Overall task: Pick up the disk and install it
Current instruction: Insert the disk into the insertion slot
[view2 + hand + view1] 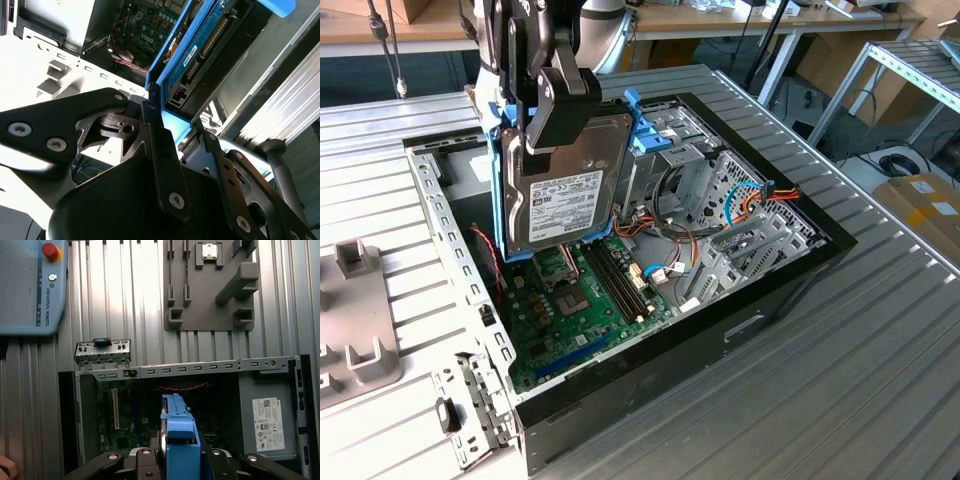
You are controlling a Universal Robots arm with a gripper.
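Disk is held upright by the gripper. The two black fingers are clenched on its top edge, one on the label side and one behind. The disk hangs over the open case. In the exterior view it stands behind the visible part of the motherboard, with its white label turned to the near side and the blue bracket along its edges. Whether its bottom edge touches anything cannot be told. In the second wrist view the disk is seen edge-on, and the gripper pinches it from both sides.

The table, of ribbed metal, carries everything. The case is black and lies flat in the middle of the table with its cover off. A power supply, a grey box with a white label, sits in one corner of the case. A grey plate with raised blocks lies on the table at the exterior view's left, apart from the case. The green motherboard covers the floor of the case. A pendant with a red button lies on the table, well apart from the case. A small metal part lies just beside the case's near corner. Coloured cables run at the exterior view's right side of the case, and a thin red wire lies along its left wall.
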